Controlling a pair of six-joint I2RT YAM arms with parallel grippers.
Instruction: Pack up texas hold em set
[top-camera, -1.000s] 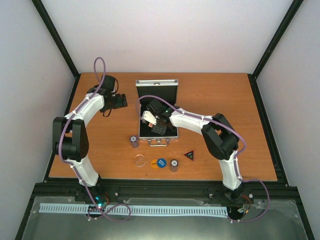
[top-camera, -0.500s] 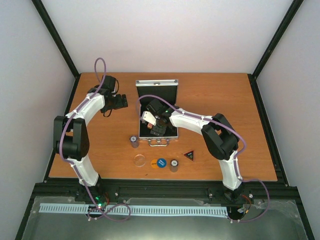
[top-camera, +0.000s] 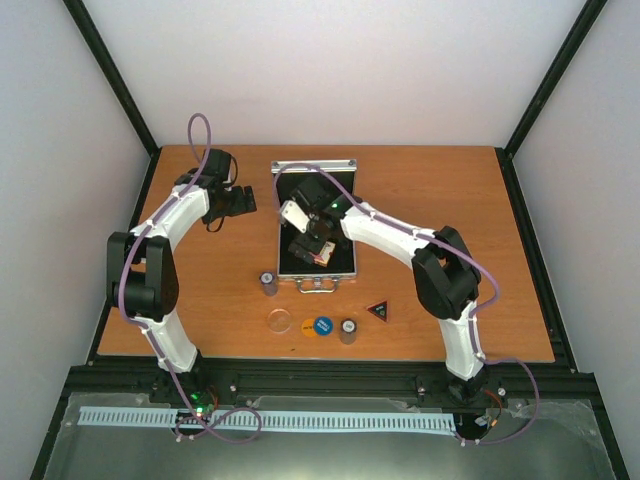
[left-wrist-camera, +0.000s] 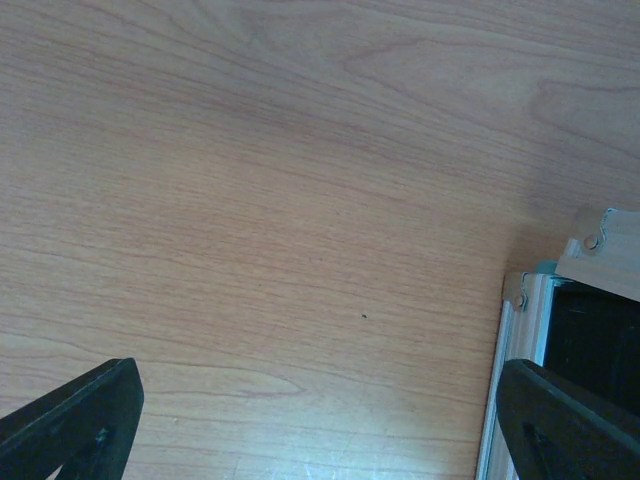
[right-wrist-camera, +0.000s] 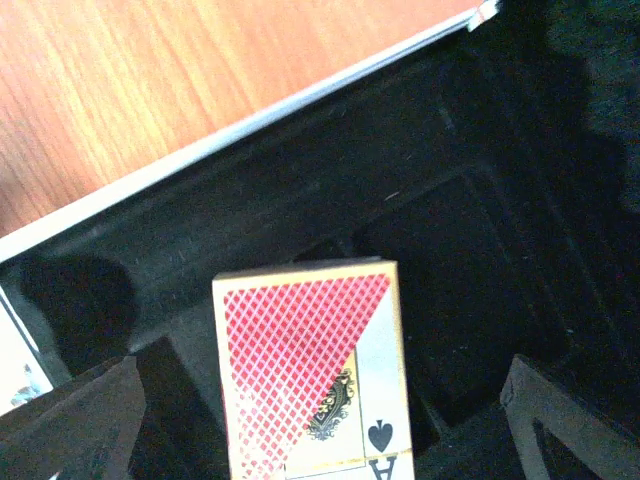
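From above, the right arm's own bulk covers the middle of the open silver case (top-camera: 318, 273), so what it is doing in there is lost. Its wrist camera fills that in. The red card deck (right-wrist-camera: 310, 380) sits over the black lining (right-wrist-camera: 470, 250), with a spade and part of an ace showing at its lower corner. The right gripper (right-wrist-camera: 322, 370) stands wide open around it, one finger well off to each side and neither touching the deck in that view. I cannot tell whether the deck lies flat in a recess or leans.

The left gripper (left-wrist-camera: 318, 400) is just as widely parted and has hold of nothing. It hangs over bare wooden table (top-camera: 450, 220), and the case's far left corner (left-wrist-camera: 520, 300) shows at the right edge of its camera. Only the overhead view shows the loose pieces:

- The left chip stack (top-camera: 268, 283) is near the case's handle (top-camera: 316, 286).
- Nearer still, running left to right, are the clear disc (top-camera: 280, 320), the orange disc (top-camera: 308, 325), the blue disc (top-camera: 322, 325) and the right chip stack (top-camera: 347, 330).
- The black triangle (top-camera: 378, 310) is to the right of that row.

A second ago the right wrist was over the near half of the case. It has since shifted toward the far side, closer to the raised lid (top-camera: 315, 167). The left arm and the loose pieces lie as they did.
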